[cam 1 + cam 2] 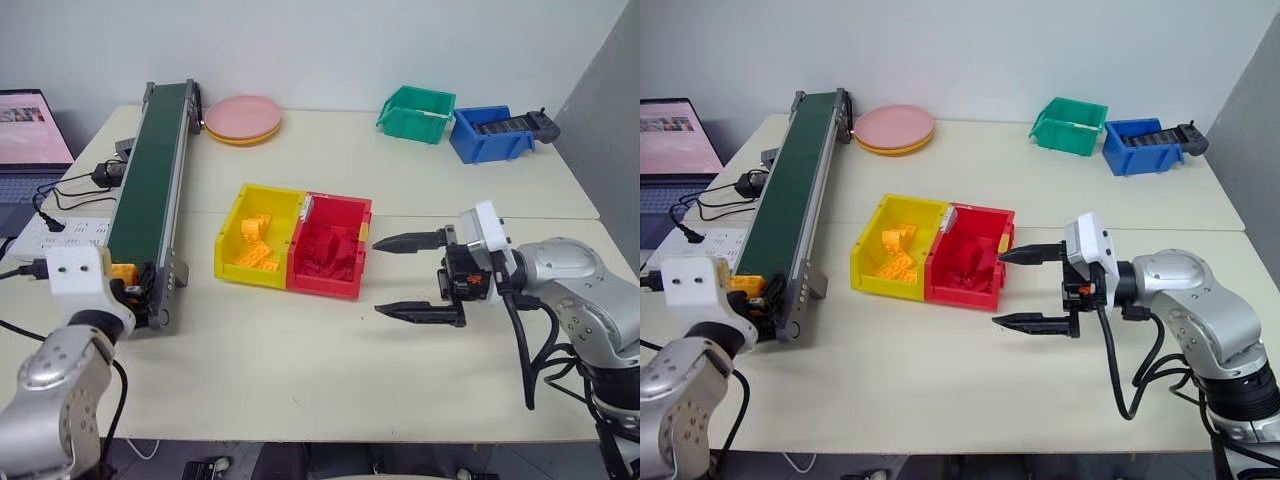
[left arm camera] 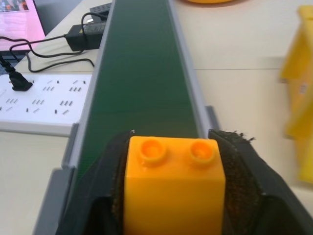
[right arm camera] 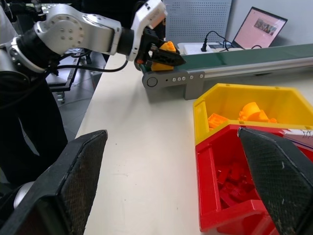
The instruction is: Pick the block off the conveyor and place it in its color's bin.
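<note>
1. Left gripper (image 2: 171, 196) is clamped on the small yellow-orange studded plastic block (image 2: 174, 188); black fingers (image 2: 244, 171) press both its sides, studs up.
2. Block sits at the near end of the long dark green conveyor belt with grey metal rails (image 1: 150, 195); the right wrist view shows it held just above the end roller.
3. White power strip (image 2: 44, 100) and black cables lie on the table beside the belt; open laptop (image 1: 30, 140) at far left.
4. Bright yellow rectangular plastic bin (image 1: 258, 235), holding a pile of similar bricks, stands right of the conveyor, touching the red bin (image 1: 330, 245).
5. A pink plate and, under it, an orange-yellow plate sit at the table's far side, near the belt's far end.
6. Right gripper (image 1: 418, 277) hovers just right of the red bin, fingers spread wide, nothing in them.
7. Green bin (image 1: 415, 113) and blue bin (image 1: 490, 133) stand at far right.
</note>
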Robot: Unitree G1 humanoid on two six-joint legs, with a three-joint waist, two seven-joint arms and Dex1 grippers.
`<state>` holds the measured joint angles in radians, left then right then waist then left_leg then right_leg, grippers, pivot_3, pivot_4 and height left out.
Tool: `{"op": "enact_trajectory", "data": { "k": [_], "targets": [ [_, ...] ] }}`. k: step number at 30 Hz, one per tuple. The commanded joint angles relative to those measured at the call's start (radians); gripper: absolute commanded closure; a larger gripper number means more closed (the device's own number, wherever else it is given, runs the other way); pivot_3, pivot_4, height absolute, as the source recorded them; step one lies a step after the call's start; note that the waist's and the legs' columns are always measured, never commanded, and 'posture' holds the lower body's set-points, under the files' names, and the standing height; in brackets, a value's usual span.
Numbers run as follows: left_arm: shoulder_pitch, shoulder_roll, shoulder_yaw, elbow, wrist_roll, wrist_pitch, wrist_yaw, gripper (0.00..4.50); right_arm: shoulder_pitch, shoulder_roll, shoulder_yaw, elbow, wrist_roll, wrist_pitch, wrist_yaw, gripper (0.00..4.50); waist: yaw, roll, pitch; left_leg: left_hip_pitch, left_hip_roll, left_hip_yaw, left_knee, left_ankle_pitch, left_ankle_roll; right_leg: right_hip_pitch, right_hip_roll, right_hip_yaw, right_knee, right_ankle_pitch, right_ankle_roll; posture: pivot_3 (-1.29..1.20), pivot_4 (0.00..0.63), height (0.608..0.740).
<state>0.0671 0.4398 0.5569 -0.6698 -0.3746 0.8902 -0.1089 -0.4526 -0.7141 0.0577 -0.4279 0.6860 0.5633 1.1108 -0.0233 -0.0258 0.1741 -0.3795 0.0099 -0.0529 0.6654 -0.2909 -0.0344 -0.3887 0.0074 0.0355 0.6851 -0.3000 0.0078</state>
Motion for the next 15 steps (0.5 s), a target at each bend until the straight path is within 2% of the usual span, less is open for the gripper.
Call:
{"op": "enact_trajectory", "data": {
  "k": [1, 8, 15],
  "targets": [
    [-0.013, -0.018, 0.031, -0.063, 0.02, -0.007, 0.049, 2.91, -0.032, -0.006, -0.02, 0.008, -0.009, -0.031, 0.018, 0.0, 0.0, 0.0, 0.0, 0.0, 0.0, 0.0, 0.0, 0.0, 0.0, 0.0, 0.0, 0.0, 0.001, 0.0, 0.0, 0.0, 0.15, 0.74],
    [-0.027, -0.022, 0.009, -0.063, 0.022, -0.011, 0.057, 2.97, -0.046, -0.005, -0.01, 0.028, -0.016, -0.044, 0.032, 0.0, 0.0, 0.0, 0.0, 0.0, 0.0, 0.0, 0.0, 0.0, 0.0, 0.0, 0.0, 0.0, 0.001, 0.0, 0.0, 0.0, 0.15, 0.74],
    [-0.158, 0.055, -0.064, 0.002, -0.002, -0.008, -0.021, 2.97, -0.011, -0.037, -0.047, -0.013, -0.002, -0.025, 0.017, 0.0, 0.007, 0.0, 0.0, 0.0, 0.0, 0.0, 0.0, 0.0, 0.0, 0.0, 0.0, -0.001, 0.001, 0.0, 0.0, 0.0, 0.15, 0.74]
  ]
}}
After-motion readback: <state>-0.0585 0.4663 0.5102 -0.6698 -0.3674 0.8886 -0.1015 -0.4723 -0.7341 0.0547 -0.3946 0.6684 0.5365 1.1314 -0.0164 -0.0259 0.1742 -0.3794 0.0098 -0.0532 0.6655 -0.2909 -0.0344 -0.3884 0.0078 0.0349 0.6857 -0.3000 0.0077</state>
